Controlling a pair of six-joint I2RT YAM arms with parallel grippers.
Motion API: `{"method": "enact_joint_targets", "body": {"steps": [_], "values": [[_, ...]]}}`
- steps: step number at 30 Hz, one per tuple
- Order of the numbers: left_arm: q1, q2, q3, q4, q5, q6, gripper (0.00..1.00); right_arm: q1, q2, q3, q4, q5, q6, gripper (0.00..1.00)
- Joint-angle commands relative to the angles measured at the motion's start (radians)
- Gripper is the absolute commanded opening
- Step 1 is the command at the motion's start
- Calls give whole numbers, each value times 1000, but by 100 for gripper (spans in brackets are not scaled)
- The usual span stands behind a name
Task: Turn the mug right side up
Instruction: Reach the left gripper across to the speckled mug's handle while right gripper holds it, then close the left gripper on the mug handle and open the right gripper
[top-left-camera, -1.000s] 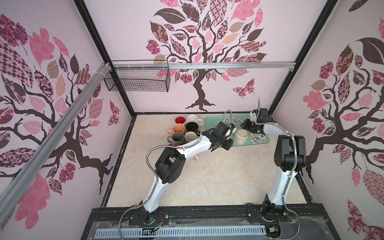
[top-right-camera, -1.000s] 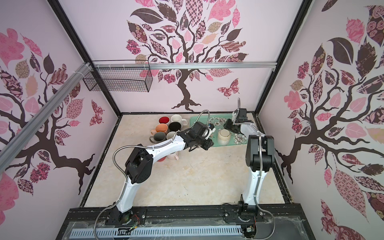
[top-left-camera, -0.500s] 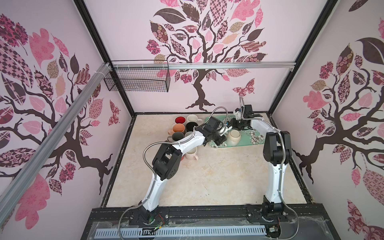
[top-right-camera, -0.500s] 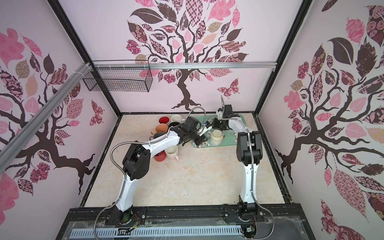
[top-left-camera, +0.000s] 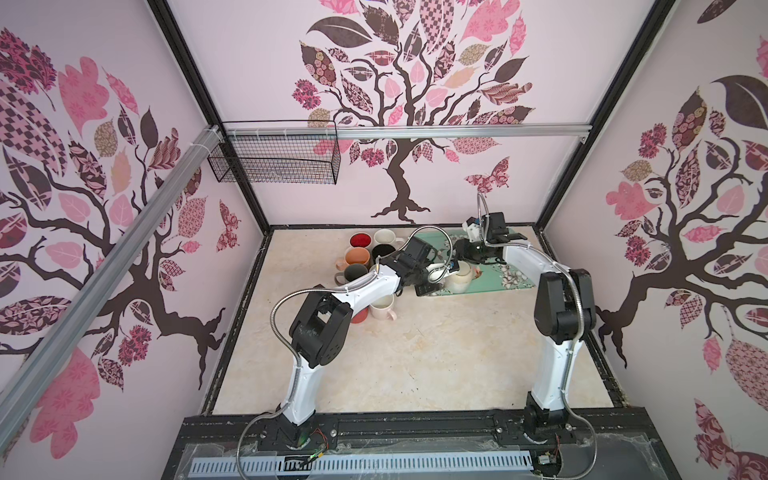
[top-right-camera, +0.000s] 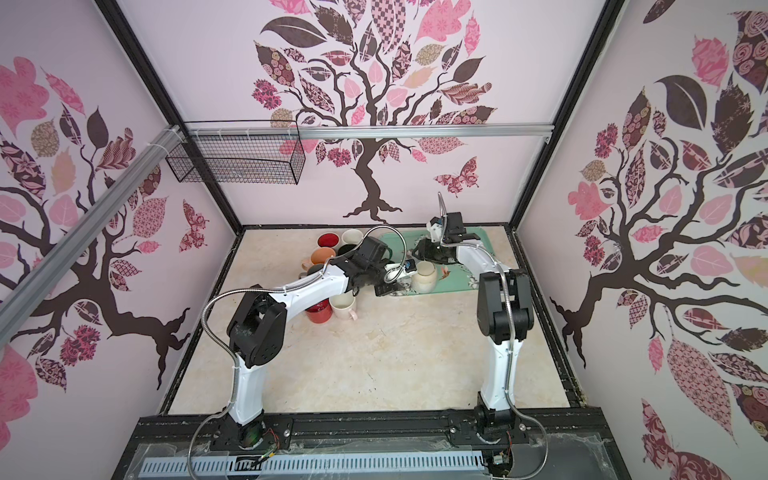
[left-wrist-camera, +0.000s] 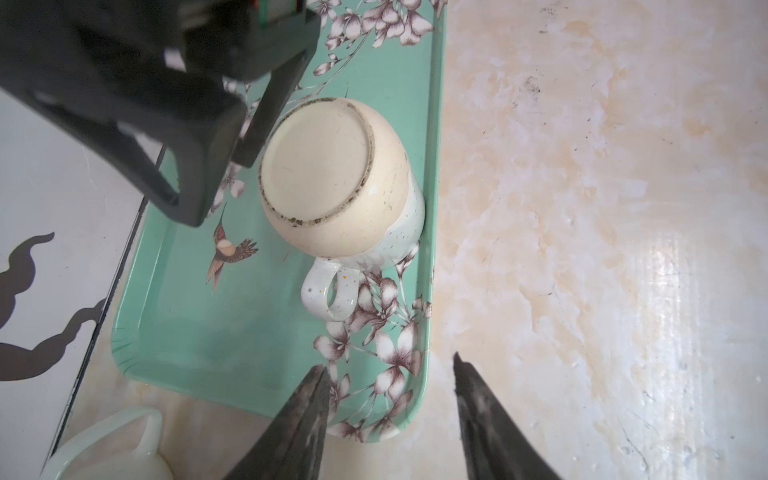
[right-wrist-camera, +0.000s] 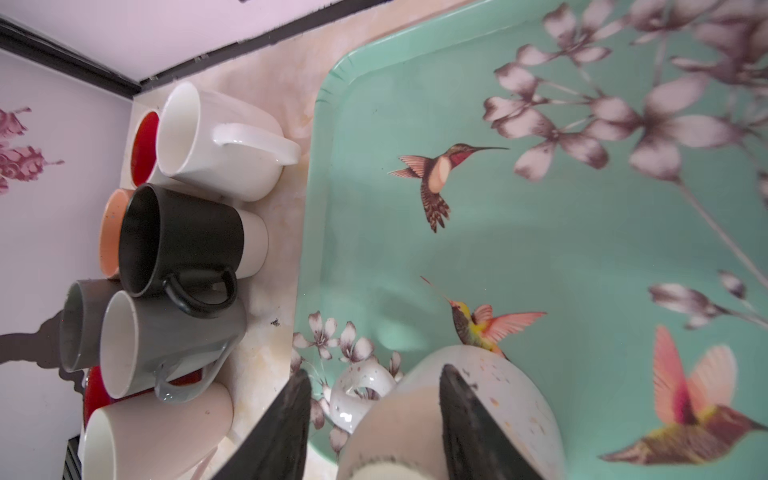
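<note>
The mug (left-wrist-camera: 332, 174) is sitting upside down on the tray (left-wrist-camera: 187, 332), with its flat base facing up and its rim down against the green floor of the tray. It is being seen in both top views (top-left-camera: 459, 279) (top-right-camera: 424, 278) close to the tray's near edge, toward the corner nearest the left arm. Its handle (left-wrist-camera: 328, 291) is pointing along that edge toward the left gripper (left-wrist-camera: 387, 361).

The left gripper's jaws are being held well apart above that corner of the tray, and nothing is being gripped between them. They are hanging near the handle but clear of it.

The right gripper (right-wrist-camera: 374, 370) is being held low over the tray, just beside the mug. Its jaws are also standing apart. In the left wrist view one finger (left-wrist-camera: 266, 124) is lying against the edge of the mug's base and the other is off to the side, so the mug is not being clamped. Whether that finger is touching cannot be told.

Other mugs (top-left-camera: 370, 257) are standing upright in a cluster on the surface (top-left-camera: 415, 353), just beside the tray on the left arm's side.
</note>
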Motion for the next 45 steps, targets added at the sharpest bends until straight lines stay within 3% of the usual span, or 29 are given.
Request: {"method": "enact_joint_targets", "body": {"steps": [1,7,15,22,28,40,42,45], "values": [[40,55,65,-25,46,30,58,-43,-148,-118,153,7,89,53],[74,181,265,-140,182,-1,62,-74,-304,-333,285,102,114,54],[76,356,512,-234,259,-36,62,-72,-389,-496,387,67,162,54],[73,400,557,-233,234,-37,55,-70,-406,-535,398,63,162,54],[66,419,572,-258,196,-8,43,-55,-408,-554,398,62,163,54],[55,470,625,-257,173,-6,56,-39,-418,-583,389,67,149,53],[56,476,634,-260,185,-8,54,-40,-419,-588,385,68,144,53],[56,475,636,-263,210,-17,43,-39,-420,-593,386,71,142,53]]}}
